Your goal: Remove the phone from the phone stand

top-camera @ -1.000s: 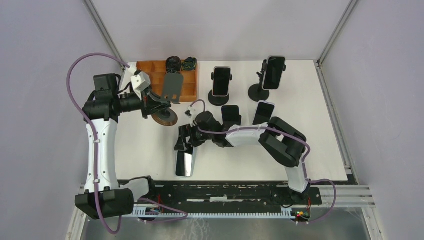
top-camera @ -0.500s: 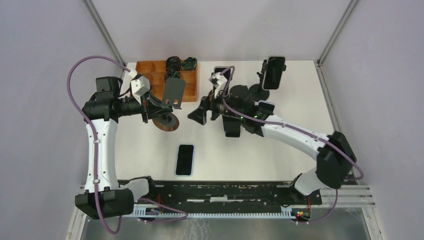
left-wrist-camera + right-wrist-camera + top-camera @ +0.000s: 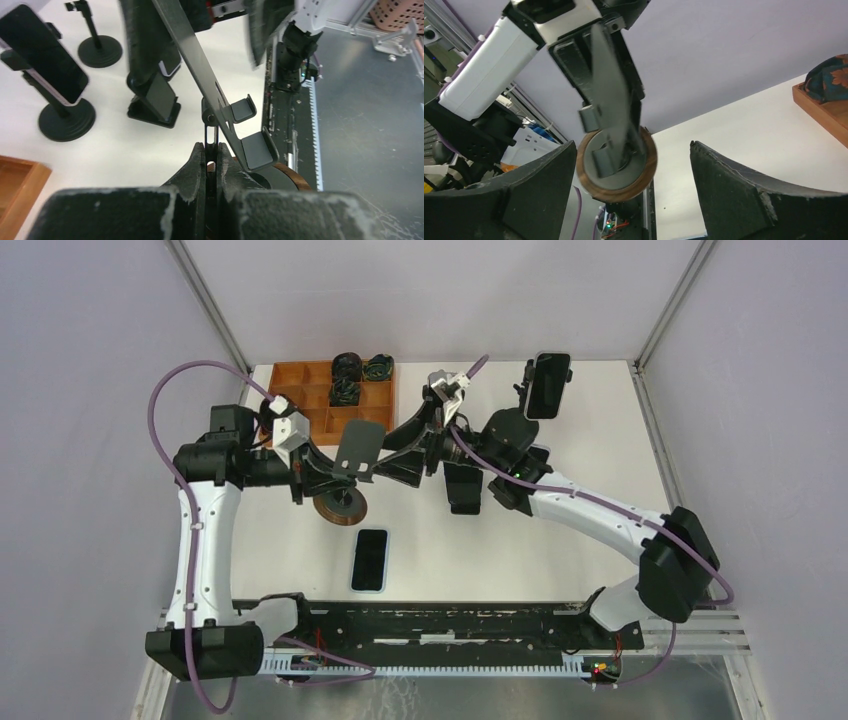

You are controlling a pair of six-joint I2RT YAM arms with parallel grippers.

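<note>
Table's (image 3: 620, 540) wooden tray (image 3: 300, 378) holds black items (image 3: 347, 367) (several compartments).

Lighting is bright, even and diffuse, coming from above. In the top view the white bench (image 3: 620, 530) shows only faint, soft shadows beneath the arms and no glare. In the left wrist view the left gripper (image 3: 211, 150) at the bottom edge is out of focus, and a dark shape (image 3: 265, 30) at the top is motion-blurred. In the right wrist view the phone stand (image 3: 616, 160) at centre is smeared, and the fingers (image 3: 524, 200) of the right gripper (image 3: 633, 150) are soft.
</note>
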